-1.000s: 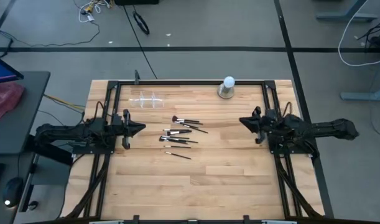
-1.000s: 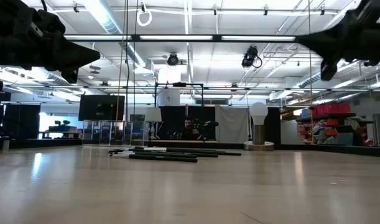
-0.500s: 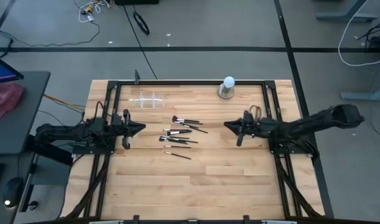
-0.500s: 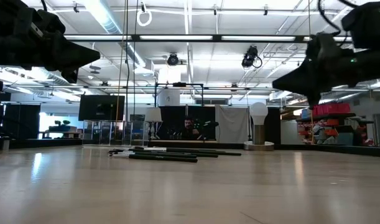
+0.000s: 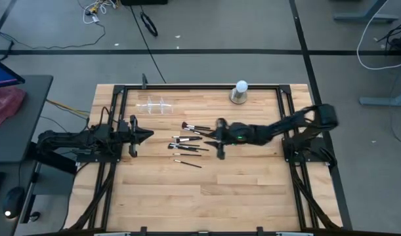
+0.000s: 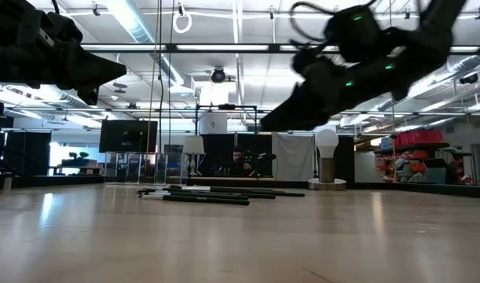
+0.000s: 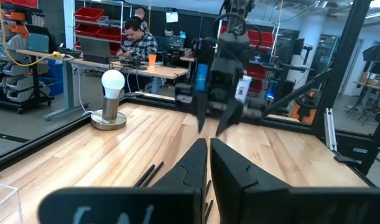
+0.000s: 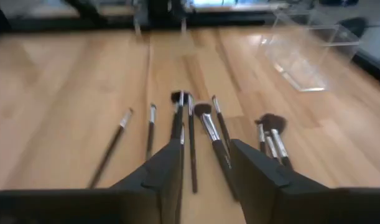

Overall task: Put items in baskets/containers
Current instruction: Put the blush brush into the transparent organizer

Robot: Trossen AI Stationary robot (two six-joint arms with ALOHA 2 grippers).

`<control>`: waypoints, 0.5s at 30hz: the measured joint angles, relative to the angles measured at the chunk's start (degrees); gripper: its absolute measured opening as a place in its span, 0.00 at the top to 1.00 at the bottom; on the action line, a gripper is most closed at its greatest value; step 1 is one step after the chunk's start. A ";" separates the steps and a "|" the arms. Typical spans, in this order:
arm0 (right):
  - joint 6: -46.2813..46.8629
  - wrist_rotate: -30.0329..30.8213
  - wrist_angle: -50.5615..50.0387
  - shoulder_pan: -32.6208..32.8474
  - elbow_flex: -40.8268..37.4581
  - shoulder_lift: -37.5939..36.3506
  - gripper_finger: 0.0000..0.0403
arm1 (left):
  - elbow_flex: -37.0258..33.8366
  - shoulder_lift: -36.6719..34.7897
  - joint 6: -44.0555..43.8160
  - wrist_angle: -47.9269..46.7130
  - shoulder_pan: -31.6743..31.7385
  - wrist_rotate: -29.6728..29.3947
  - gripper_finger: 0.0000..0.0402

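- Makeup brushes point(image 5: 190, 140), thin, black-handled with silvery ferrules, are scattered mid-table, mostly lying left-to-right.
- The right gripper point(image 5: 216, 139) is held open just beside them.
- The left gripper point(image 5: 142, 135) is closed.

Eight or so brushes point(image 5: 189, 139) on the table point(image 5: 207, 190), one clear holder point(image 5: 155, 105), one white ball point(image 5: 240, 86), two arms.

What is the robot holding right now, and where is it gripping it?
Nothing. The right gripper hovers open by the brushes, all lying on the table. The left gripper waits shut and empty.
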 joint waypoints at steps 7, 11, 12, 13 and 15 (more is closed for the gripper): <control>-6.01 -2.11 -12.32 -3.41 12.70 10.94 0.65 | 0.00 0.00 0.04 0.01 0.00 0.00 0.94; -8.08 -2.79 -15.63 -4.90 15.43 13.54 0.67 | 0.01 0.00 0.02 0.00 0.00 0.00 0.94; -8.83 -3.42 -15.57 -5.16 15.50 13.92 0.68 | 0.01 0.00 0.03 0.01 0.00 0.00 0.94; -9.72 -3.89 -15.71 -5.30 15.50 14.19 0.69 | 0.02 0.00 0.04 0.00 0.00 0.00 0.94; -10.68 -4.18 -15.65 -5.53 15.50 14.81 0.70 | 0.02 0.00 0.03 0.01 0.00 0.00 0.94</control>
